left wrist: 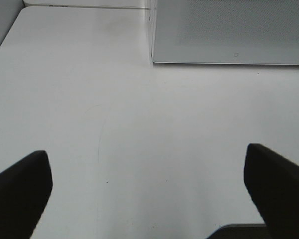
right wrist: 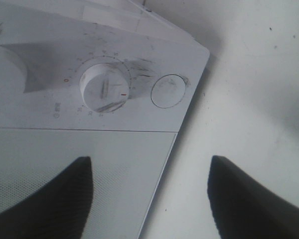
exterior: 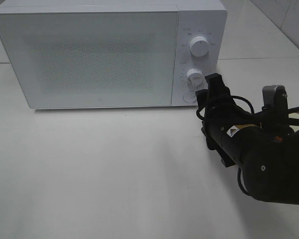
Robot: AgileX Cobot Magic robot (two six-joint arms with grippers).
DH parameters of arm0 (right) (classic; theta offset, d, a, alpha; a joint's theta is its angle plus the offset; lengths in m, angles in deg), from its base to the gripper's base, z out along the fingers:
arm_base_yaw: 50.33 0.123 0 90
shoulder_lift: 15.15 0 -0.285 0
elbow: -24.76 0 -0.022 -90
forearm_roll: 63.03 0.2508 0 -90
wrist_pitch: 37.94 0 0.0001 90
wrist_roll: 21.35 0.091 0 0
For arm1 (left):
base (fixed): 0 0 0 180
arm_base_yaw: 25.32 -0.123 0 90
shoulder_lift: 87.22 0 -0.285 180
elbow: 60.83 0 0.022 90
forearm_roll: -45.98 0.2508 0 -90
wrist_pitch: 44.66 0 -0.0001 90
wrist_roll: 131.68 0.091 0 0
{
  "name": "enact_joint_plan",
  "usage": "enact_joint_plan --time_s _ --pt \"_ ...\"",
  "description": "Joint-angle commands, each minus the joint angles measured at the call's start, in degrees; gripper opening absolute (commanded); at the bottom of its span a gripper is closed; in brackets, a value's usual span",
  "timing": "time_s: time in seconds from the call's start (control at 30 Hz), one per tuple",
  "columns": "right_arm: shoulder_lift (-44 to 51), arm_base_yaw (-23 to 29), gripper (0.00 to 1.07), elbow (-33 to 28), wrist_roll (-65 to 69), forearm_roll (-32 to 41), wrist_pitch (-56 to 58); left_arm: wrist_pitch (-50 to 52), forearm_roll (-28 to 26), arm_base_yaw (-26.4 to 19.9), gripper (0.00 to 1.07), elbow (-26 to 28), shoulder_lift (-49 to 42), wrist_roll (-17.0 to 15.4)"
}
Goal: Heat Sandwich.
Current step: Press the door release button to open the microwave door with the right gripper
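Right wrist view: right gripper [right wrist: 149, 159], jaws apart and empty, faces the microwave's [right wrist: 40, 114] lower dial [right wrist: 104, 89] and round button [right wrist: 168, 91]. Exterior high view: its arm [exterior: 249, 144] reaches forward over the white table [exterior: 114, 174]; microwave door [exterior: 89, 55] closed. Left wrist view alone shows the left gripper [left wrist: 145, 149], spread wide above the table. The sandwich is visible in no view.

One high, two wrist cameras
High view looks down at the microwave [exterior: 89, 55] front; right wrist views its lower knob [right wrist: 104, 89] closely, left wrist its door corner [left wrist: 162, 55].
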Motion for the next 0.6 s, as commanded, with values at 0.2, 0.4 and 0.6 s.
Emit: enact_joint_plan --time_s 0.2,0.4,0.6 --pt "0.17 0.17 0.25 0.00 8.94 0.11 3.15 0.63 0.23 0.17 0.98 0.00 -1.26 -0.34" --pt "0.17 0.17 0.00 0.00 9.28 0.11 3.78 0.63 0.23 0.17 0.98 0.00 -1.26 -0.34" --pt "0.17 -0.06 0.00 0.00 9.28 0.11 4.07 0.63 0.23 0.17 0.98 0.00 -1.26 -0.34"
